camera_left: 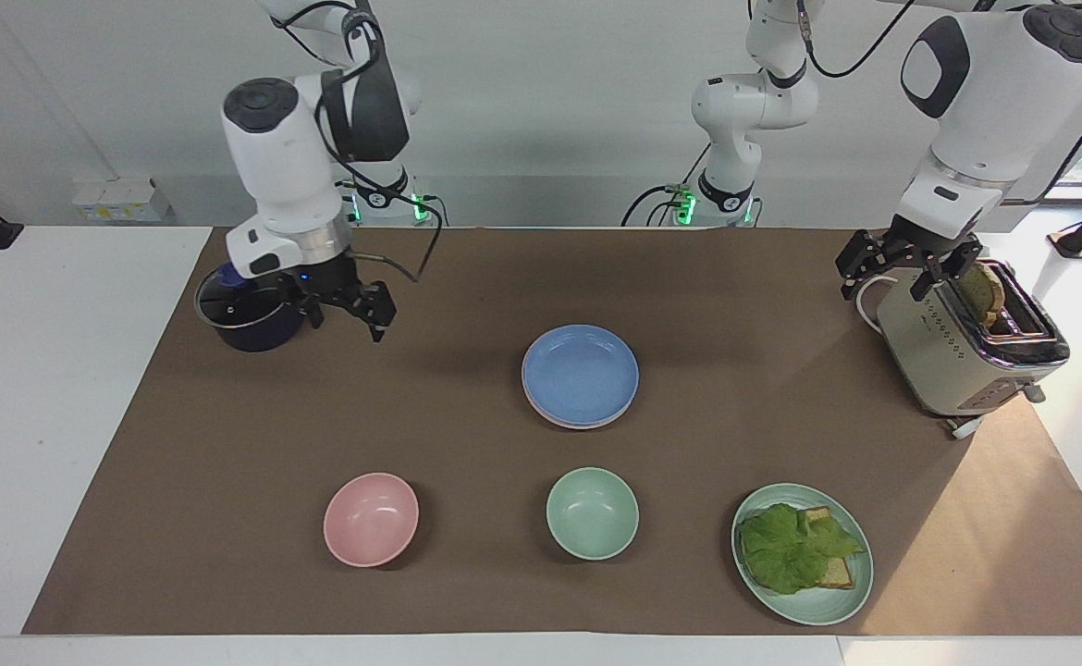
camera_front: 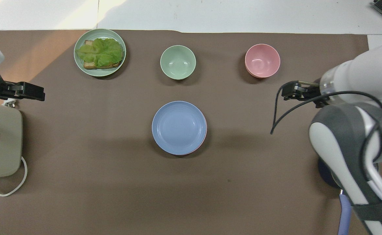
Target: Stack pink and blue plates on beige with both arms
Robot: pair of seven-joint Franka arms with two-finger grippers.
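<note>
Blue plate (camera_left: 580, 373) stacked at bench (camera_left: 735, 305) centre, pink edge beneath. Rigid, light, slippery: grip at rim. Right claw (camera_left: 349, 310) wide beside pot (camera_left: 247, 319); left claw (camera_left: 906, 264) wide over toaster (camera_left: 966, 356).

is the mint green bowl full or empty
Empty. The green bowl sits upright beside the pink bowl, and both views show its bare, smooth inside right down to the bottom, with nothing in it.
</note>
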